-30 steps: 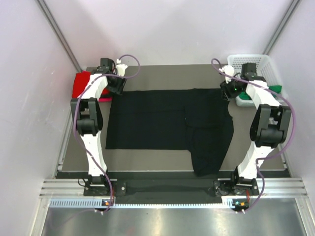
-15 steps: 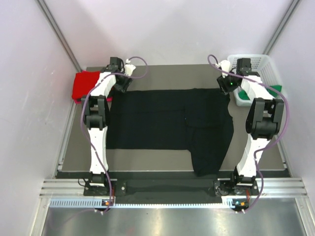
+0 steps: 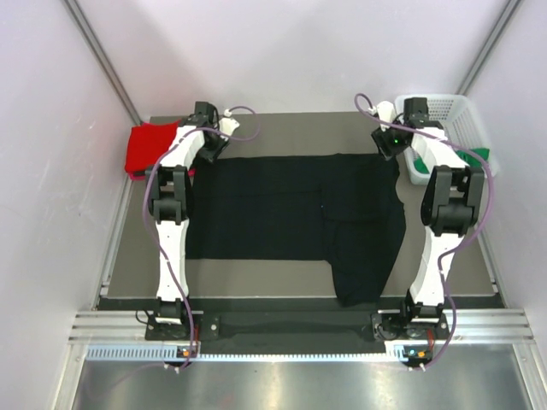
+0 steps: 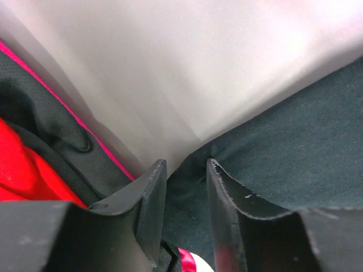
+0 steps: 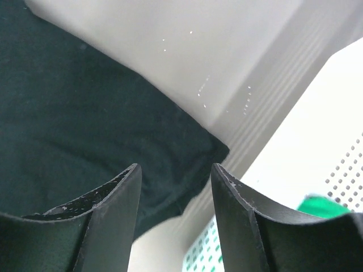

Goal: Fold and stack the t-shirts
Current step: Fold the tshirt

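Left end effector [image 4: 184, 165] and right end effector [image 5: 176, 168] stood released over the far corners of the black t-shirt [image 3: 273, 209].

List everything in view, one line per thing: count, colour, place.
black t-shirt: one, black, spread across the middle of the table
red t-shirt: one, red, folded at the table's far left edge
green t-shirt: one, green, in the basket, mostly hidden
basket: one, white mesh, far right corner
table: one, dark grey
left arm: one, white and black, left side
right arm: one, white and black, right side
left gripper: one, black, open, at the shirt's far left corner
right gripper: one, black, open, at its far right corner
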Motion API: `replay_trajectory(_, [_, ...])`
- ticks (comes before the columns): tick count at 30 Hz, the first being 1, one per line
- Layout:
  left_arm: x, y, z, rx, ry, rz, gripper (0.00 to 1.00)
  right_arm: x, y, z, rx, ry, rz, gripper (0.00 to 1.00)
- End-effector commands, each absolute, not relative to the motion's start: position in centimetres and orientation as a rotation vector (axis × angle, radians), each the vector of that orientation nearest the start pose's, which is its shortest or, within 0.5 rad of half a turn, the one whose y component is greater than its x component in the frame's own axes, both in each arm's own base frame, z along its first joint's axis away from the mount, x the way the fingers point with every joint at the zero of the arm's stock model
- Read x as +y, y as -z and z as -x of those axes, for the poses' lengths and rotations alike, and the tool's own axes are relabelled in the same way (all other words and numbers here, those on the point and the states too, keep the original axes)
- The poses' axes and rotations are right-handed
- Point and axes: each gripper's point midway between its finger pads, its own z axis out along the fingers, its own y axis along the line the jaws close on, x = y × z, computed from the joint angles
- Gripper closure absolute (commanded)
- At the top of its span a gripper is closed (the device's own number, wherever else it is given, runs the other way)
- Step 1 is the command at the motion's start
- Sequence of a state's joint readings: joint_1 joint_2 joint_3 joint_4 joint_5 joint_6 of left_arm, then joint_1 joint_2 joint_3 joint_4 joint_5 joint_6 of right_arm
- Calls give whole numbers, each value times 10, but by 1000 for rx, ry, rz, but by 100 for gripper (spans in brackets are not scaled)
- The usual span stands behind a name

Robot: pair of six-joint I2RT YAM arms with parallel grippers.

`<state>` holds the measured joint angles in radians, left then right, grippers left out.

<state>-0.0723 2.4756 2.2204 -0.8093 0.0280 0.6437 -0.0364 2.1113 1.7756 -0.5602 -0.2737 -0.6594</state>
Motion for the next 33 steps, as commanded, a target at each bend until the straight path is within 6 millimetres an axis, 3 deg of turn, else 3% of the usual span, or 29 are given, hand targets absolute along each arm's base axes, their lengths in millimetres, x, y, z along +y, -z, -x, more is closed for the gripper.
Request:
replay_trajectory(1, [-18,-35,-568,2483,-186,-987,61,10,-104,-556,2233,36,851,47])
replay_trajectory(6, [-19,-33,-566,2484,-184,-1001,66,-1,-90,-560,2270,109,837,44])
replay_trajectory(7, [-19,-32,-566,2486,-183,-1000,66,14,-90,-562,2257,105,868,44])
replay_trajectory(18, [-19,-26,-563,2498,-177,-1000,70,-9,-82,-575,2281,272,786,44])
replay_trajectory(28, [-16,-24,-563,2506,-216,-1002,82,-11,-40,-563,2401,243,855,50])
replay_trajectory(33, [-15,-24,-563,2508,-219,-1001,84,-9,-28,-559,2431,233,889,51])
